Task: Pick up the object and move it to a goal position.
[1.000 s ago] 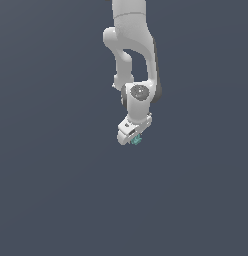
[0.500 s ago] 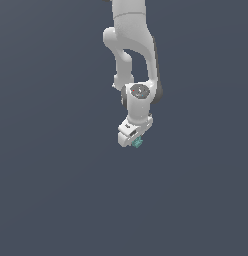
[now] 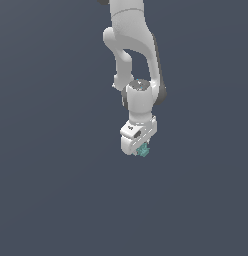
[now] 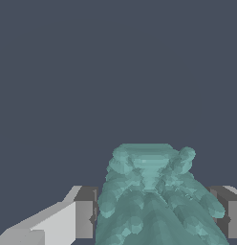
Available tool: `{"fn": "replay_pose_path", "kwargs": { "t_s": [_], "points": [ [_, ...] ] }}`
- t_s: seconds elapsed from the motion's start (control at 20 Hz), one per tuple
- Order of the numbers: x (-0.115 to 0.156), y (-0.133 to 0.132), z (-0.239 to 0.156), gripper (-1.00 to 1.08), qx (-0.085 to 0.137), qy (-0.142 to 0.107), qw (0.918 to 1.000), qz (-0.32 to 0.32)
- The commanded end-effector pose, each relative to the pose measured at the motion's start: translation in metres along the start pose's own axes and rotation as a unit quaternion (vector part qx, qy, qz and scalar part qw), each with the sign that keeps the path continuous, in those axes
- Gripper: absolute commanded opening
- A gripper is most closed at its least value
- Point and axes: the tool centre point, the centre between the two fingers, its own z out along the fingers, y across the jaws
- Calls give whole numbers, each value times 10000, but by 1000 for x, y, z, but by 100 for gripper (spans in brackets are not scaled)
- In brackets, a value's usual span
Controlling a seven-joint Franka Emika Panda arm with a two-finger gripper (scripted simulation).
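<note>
Teal-green object (image 3: 143, 150) sits at the tip of the claw (image 3: 140, 149), clamped between its two fingers. Exterior view: only a small lump of it pokes out below the white claw body, toward the exterior view's right side of the claw. Wrist view: object (image 4: 154, 196) fills the gap between the fingers, bumpy and ridged, matte, with rounded finger-like knobs along its edges. One finger (image 4: 85, 219) touches it on one side, the other finger (image 4: 226, 210) on the opposite side; both have dark pads against the teal lump. Claw is closed down onto the object, gap only as wide as the object itself.

Arm (image 3: 131, 55) is white, comes down from the top edge of the exterior view, bends at a rounded joint, wrist points down with the claw hanging below it, slightly tilted. Claw sits a bit right of centre in the exterior view, roughly mid-height.

Surroundings: plain flat dark blue-grey background (image 3: 51, 190) everywhere, in both views. Cannot tell if it is a surface, a floor or just backdrop; no edge, horizon or shadow shows. Cannot tell how high the object is above anything. No containers visible. Goal position is not marked by anything visible.
</note>
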Motion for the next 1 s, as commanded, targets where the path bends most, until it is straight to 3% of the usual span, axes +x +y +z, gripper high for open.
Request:
{"fn": "replay_pose_path", "kwargs": {
  "t_s": [0.0, 0.35, 0.95],
  "points": [
    [24, 14, -11, -100, -175, 366, 9991, -127],
    [86, 47, -55, -100, -643, 1382, 9872, -478],
    [157, 77, -138, -100, -1251, 2731, 9491, -945]
  ]
}}
